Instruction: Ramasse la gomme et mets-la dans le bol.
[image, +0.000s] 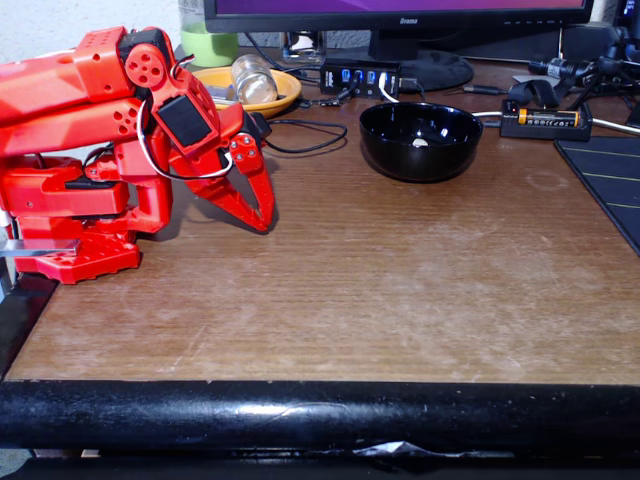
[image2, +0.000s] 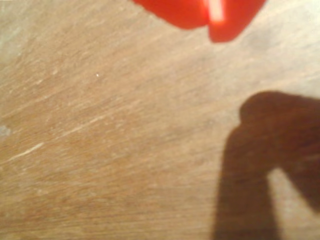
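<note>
The glossy black bol (image: 398, 166) stands at the back of the wooden table, right of centre in the fixed view. A small white gomme (image: 420, 142) lies inside it on the bottom. My red arm is folded at the left. Its gripper (image: 264, 224) points down at the tabletop, well left of the bowl, shut with nothing between its fingers. In the wrist view the red fingertips (image2: 230, 22) meet at the top edge over bare wood, with the gripper (image2: 210, 27) casting a dark shadow at the lower right.
An orange-yellow dish (image: 285, 95) holding a glass jar (image: 253, 78) sits behind the arm, beside a green cup (image: 210, 46). A USB hub (image: 360, 76), a monitor stand (image: 425, 68) and a battery holder (image: 545, 119) line the back. A black mat (image: 610, 180) covers the right.
</note>
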